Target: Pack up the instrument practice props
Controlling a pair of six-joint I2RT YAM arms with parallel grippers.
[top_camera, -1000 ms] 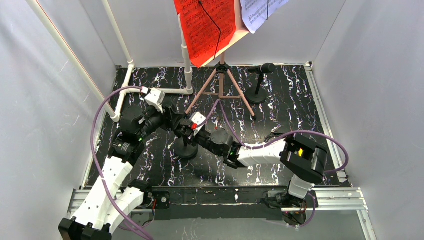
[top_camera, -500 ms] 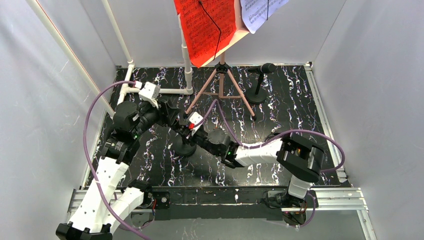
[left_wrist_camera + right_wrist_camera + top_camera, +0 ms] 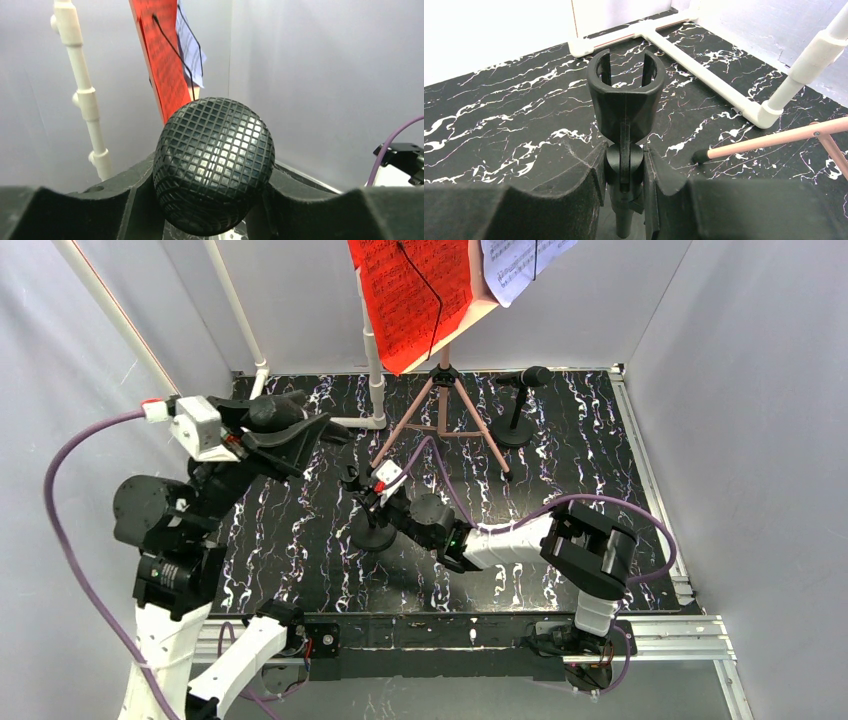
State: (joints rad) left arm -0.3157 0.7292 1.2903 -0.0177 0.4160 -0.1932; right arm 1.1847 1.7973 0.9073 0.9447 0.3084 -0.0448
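The pink sheet-music rack (image 3: pixel 443 405) stands on its tripod at the back of the table (image 3: pixel 580 470), carrying a red sheet (image 3: pixel 410 295) and a white sheet (image 3: pixel 520 265) (each under a thin black wire). To its right, a second microphone (image 3: pixel 534 376) sits on a round base. Near mid-table, the right gripper (image 3: pixel 624 175) pinches the joint below the clip (image 3: pixel 625 100) of a microphone stand (image 3: pixel 372 538). The left gripper (image 3: pixel 300 420), raised at the left, clamps a microphone (image 3: pixel 214 165), its mesh head between the fingers.

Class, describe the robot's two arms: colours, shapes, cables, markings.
The left arm and right arm have white shells, chunky black joints and a looping purple cable each. Each wrist carries a small white box with a red mark. The left pincer and right pincer are black.
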